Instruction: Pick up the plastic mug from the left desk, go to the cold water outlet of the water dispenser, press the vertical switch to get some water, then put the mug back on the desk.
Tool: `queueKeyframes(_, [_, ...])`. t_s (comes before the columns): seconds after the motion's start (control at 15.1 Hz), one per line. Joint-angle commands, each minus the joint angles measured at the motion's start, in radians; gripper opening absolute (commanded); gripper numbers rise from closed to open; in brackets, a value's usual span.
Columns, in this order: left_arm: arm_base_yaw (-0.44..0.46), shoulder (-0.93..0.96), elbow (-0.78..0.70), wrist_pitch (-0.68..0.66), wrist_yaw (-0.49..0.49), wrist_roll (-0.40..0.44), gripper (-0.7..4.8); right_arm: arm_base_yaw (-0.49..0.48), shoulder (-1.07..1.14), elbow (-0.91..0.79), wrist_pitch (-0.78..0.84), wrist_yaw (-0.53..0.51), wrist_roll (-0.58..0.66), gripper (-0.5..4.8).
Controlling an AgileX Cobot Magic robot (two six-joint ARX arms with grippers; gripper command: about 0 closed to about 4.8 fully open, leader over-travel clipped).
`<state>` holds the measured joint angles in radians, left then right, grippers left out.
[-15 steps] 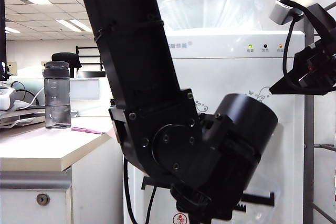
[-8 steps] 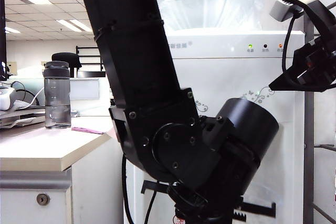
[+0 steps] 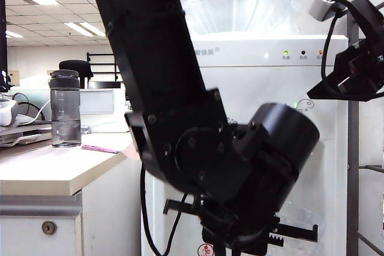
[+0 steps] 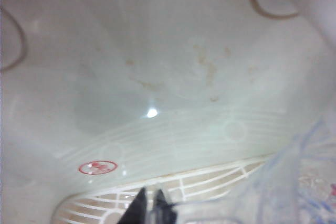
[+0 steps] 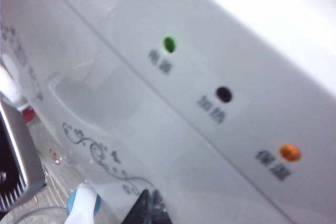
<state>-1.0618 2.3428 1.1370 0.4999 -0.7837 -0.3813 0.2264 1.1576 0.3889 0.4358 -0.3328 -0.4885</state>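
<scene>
Since a second ago the left arm (image 3: 180, 118) has tipped its bulky black wrist up and toward the water dispenser (image 3: 258, 82), so it covers more of the grey swirl ornaments. The clear rim of the plastic mug (image 3: 300, 219) now shows beside it, low in the exterior view. The right gripper (image 3: 313, 95) has risen slightly. The left gripper (image 4: 150, 205) has its jaws pressed together. Clear plastic runs from its dark tips straight to the mug's dimpled wall, so the mug hangs off to one side of the jaws rather than between them, gripped by a thin part that looks like its handle. It is held in the air in front of the dispenser's recess, over the white grille of the drip tray (image 4: 205, 184), close to a round red sticker (image 4: 97, 167). The right gripper, jaws together and holding nothing, hovers high at the dispenser's front near the green light (image 5: 169, 44), the dark light (image 5: 224, 94) and the orange light (image 5: 289, 152). In its wrist view the cold water outlet (image 5: 84, 203) with its blue collar sits just beside the fingertips, while the red-collared tap (image 5: 22, 111) is farther off. The left arm blocks most of the exterior view of the recess and both taps. The left desk (image 3: 54, 172) bears a smoky-grey bottle (image 3: 65, 109) and a pink strip (image 3: 99, 148), well apart from the mug.
</scene>
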Motion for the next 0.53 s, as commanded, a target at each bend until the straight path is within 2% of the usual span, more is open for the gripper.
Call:
queueKeyframes(0.07, [0.000,-0.021,0.005,0.033,-0.002,0.021,-0.05,-0.002,-0.005,0.005,0.041,0.002,0.019,-0.01])
queueKeyframes(0.33, [0.000,-0.024,0.005,0.033,0.008,0.038,-0.05,-0.002,-0.005,0.039,0.033,0.002,0.018,-0.01])
queueKeyframes(0.53, [0.002,-0.024,0.005,0.040,0.057,0.042,-0.05,-0.002,-0.005,0.054,0.039,0.002,0.018,-0.01])
